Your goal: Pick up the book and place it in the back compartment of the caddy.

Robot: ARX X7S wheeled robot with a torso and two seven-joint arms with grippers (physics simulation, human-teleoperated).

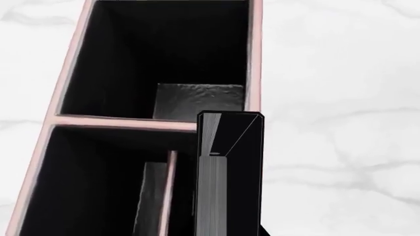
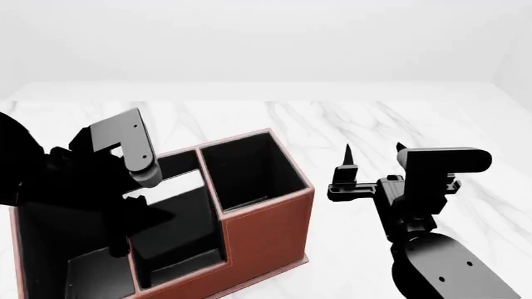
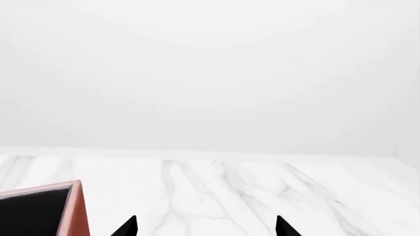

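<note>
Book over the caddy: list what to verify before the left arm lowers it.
1. Book lined up inside a cell: not ok; in the left wrist view it overlaps the side wall of the caddy.
2. Grip on book: cannot tell; the left arm's fingers are visible, but their hold on the book is not clear.
3. Large cell free of objects: ok.
4. Book upright: ok.
5. Right gripper away from caddy, open, empty: ok.
6. Book's height above rim: cannot tell.

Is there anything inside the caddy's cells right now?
The caddy shows only bare black floors in its cells; the book hangs above one wall. In the head view the left gripper's arm covers some cells.
</note>
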